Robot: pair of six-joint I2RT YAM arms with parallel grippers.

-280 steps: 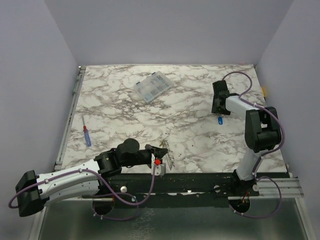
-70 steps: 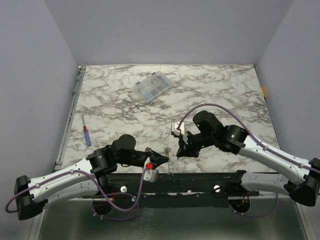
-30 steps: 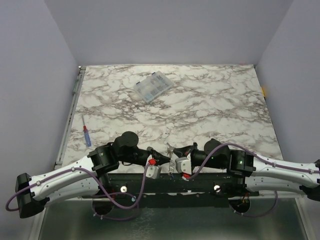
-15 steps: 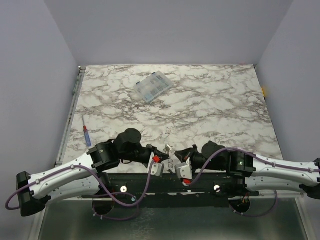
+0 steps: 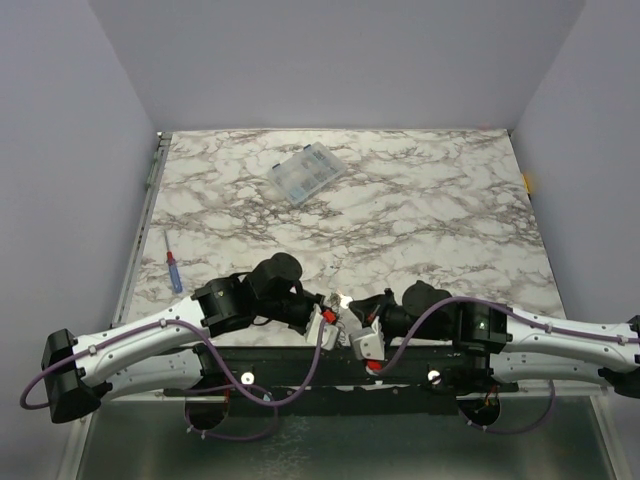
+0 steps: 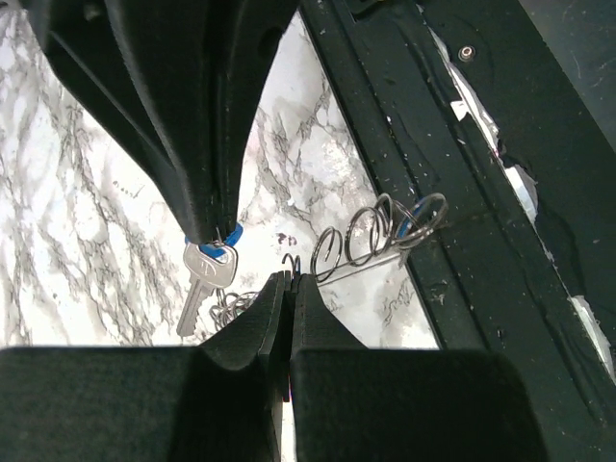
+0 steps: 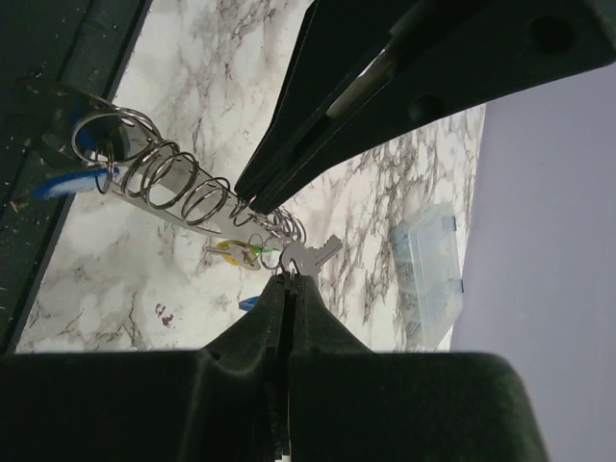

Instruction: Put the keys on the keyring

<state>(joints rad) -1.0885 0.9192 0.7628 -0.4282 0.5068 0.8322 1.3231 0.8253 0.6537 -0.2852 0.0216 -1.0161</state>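
Meeting above the desk's (image 5: 430, 220) near edge at 6 o'clock: both claws, the keyring and a key.
Closest in, the keyring (image 7: 173, 204) is a pale bar strung with a row of wire rings, and the left claw (image 6: 289, 281) has its fingers pressed together on one end of it. Just beside, at the ring's 9 o'clock in the left wrist view, a silver key (image 6: 204, 271) with a blue loop at its head hangs from the right claw (image 7: 289, 281), which is clamped tight on it. Other keys (image 7: 241, 252) with yellow and green heads bunch near that tip. Farther out lie a red-and-blue screwdriver (image 5: 173, 271) at 9 o'clock and a clear box (image 5: 308, 172) toward 11.
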